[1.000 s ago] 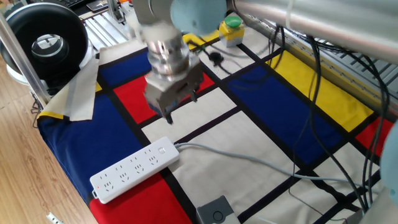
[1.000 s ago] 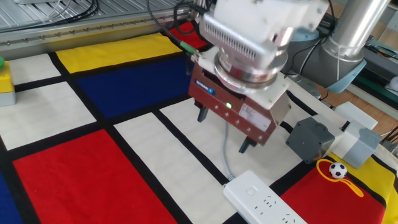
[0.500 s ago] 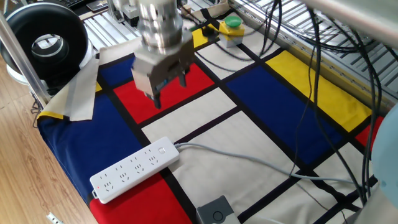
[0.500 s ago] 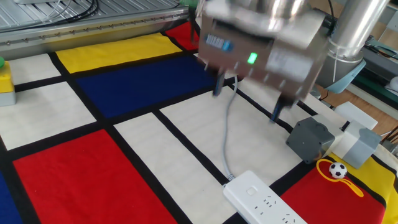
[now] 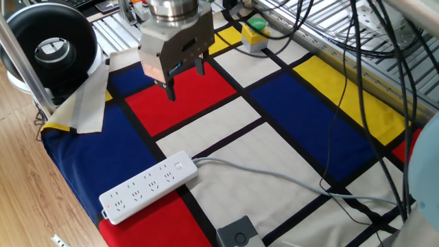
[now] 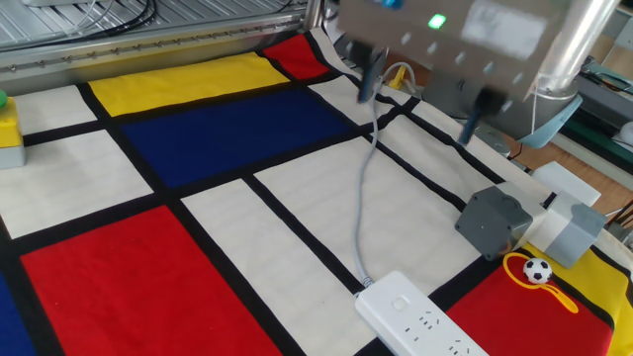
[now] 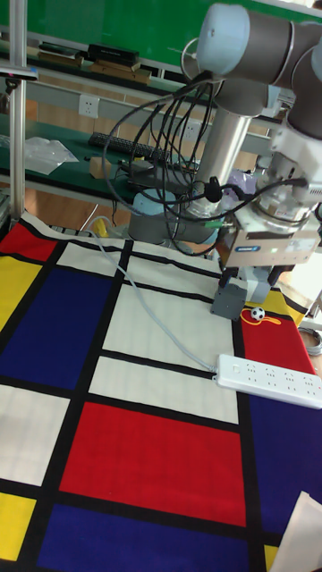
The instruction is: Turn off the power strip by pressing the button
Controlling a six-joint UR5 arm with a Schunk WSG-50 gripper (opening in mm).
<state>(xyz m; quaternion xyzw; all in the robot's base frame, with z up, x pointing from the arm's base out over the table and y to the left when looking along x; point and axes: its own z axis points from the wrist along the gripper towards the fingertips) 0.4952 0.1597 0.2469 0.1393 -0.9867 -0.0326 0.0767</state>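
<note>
the power strip (image 5: 148, 186) lies low in the one fixed view, left of the middle, flat on the cloth (image 5: 288, 171) with big red, blue, yellow and white blocks. it is long and white with rows of little holes. the button (image 5: 180, 165) is a small white square at the strip's right end, next to where the pale grey cord (image 5: 274, 177) comes out. the cord runs off to the right across a white block.

at the very bottom edge sits a small grey box (image 5: 239, 233).

higher up, in the upper left part of that view, the gripper (image 5: 185, 81) hangs in the air over a red block, well apart from the strip. its two dark fingers (image 5: 170, 88) point down with a clear gap between them, so it is spread and holds nothing. in the other fixed view the gripper (image 6: 420, 94) is blurry near the top right, and the gap shows there too.

far back near the top sits a green round button on a yellow box (image 5: 255, 31). a black round thing (image 5: 48, 44) is in the top left corner.
</note>
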